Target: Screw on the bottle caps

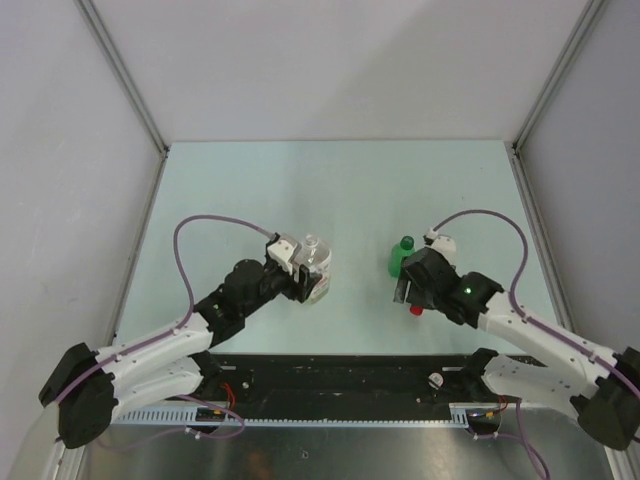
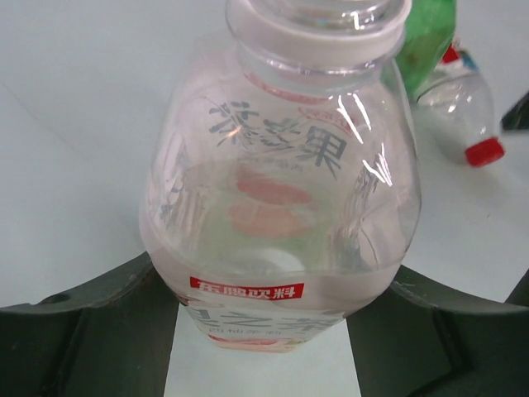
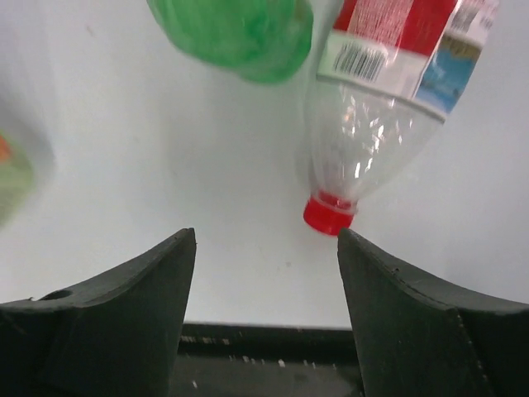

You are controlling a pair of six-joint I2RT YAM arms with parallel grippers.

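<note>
The left gripper (image 2: 274,269) is clamped on the wide clear plastic bottle with a white and red label (image 2: 281,190) and holds it roughly upright over the pale green surface (image 1: 250,180). In the top view its mouth looks open, with no cap on it, though the wrist view cuts the top off. To the right of this wide bottle is the small green plastic bottle (image 3: 235,33), and the small round green cap (image 1: 407,241) sits on its neck. Also to the right of the wide bottle, the slim clear plastic bottle with a red and white label (image 3: 372,124) lies on its side with the small round red cap (image 3: 328,213) on it. The right gripper (image 3: 266,240) hangs over this slim bottle, jaws apart, nothing between them. The small round white cap (image 1: 435,380) lies well to the right of the wide bottle, close to the arm bases. I judge that two of the three caps are done and the white one is left; how tight the two are, I cannot tell.
</note>
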